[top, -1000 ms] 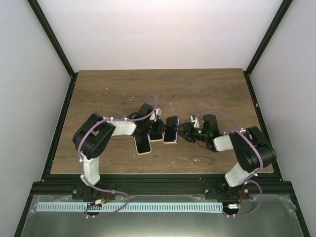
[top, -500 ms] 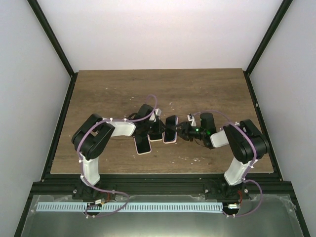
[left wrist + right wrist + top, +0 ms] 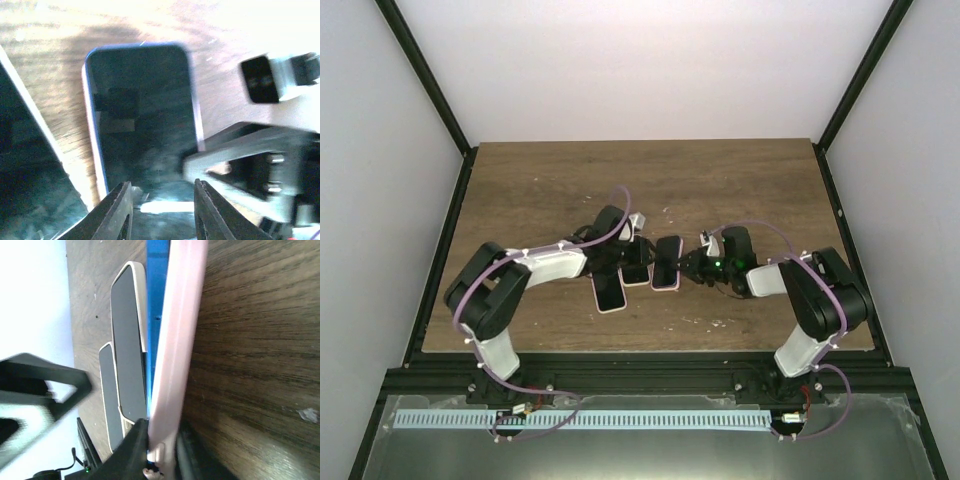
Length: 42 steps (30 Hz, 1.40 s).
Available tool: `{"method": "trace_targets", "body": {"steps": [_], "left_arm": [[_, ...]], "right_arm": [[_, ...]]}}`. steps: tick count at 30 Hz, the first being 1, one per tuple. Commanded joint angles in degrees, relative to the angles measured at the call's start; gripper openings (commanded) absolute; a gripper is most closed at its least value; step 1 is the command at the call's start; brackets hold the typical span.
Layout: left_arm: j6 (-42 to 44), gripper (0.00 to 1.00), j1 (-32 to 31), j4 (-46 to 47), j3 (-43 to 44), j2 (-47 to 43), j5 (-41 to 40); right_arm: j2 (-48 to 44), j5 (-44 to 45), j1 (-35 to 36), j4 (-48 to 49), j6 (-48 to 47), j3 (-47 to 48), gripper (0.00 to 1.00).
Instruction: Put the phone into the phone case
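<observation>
A pink phone case (image 3: 667,263) lies mid-table with a blue-edged phone (image 3: 142,115) seated in it, dark screen up. In the right wrist view the case (image 3: 177,340) shows edge-on, with the blue phone (image 3: 156,300) against its inner side. My right gripper (image 3: 162,450) is shut on the case's long edge, one finger on each side; from above, this gripper (image 3: 687,266) sits at the case's right edge. My left gripper (image 3: 162,207) hovers over the phone's near end, jaws open with nothing between them. It sits just left of the case (image 3: 638,258).
Two other phones lie to the left of the case: a white-edged one (image 3: 610,293) nearer the front and another (image 3: 636,270) partly under my left gripper. Both show in the right wrist view (image 3: 127,340) (image 3: 109,395). Bare wood table (image 3: 540,190) lies behind.
My right gripper has closed onto the case's edge and pushed slightly left. My left jaws have opened a little, and the left arm's elbow has swung outward to the left.
</observation>
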Motion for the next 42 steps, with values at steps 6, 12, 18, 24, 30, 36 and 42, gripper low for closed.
{"method": "trace_targets", "body": {"steps": [6,12,18,24,30,36,42], "left_arm": [[-0.9,0.45,1.1,-5.1,1.8,-10.9,3.2],[-4.6,0.57,6.0,0.8,-6.1,-19.4,13.4],[-3.3,0.66,7.8,0.5,-9.4,-28.3,19.3],[-4.8,0.68,7.8,2.6,-9.8,-30.5,24.1],[-11.2,0.56,7.7,14.3,-10.3,-29.9,31.4],[-14.8,0.33,7.5,19.8,-10.9,-31.0,31.8],[-15.6,0.10,7.3,23.0,-10.9,-31.1,33.2]], "right_arm": [[-7.4,0.4,0.3,-7.6,-7.4,4.2,0.06],[-15.9,-5.3,0.4,-7.5,-6.8,2.4,0.06],[-26.1,-11.5,0.5,-3.4,-3.6,1.5,0.07],[-32.7,-14.9,2.3,4.8,0.4,1.5,0.08],[-34.8,-14.5,5.6,7.8,1.9,2.5,0.09],[-35.5,-12.9,7.2,11.1,4.0,0.9,0.08],[-36.0,-13.5,7.7,12.3,3.9,0.3,0.12]]}}
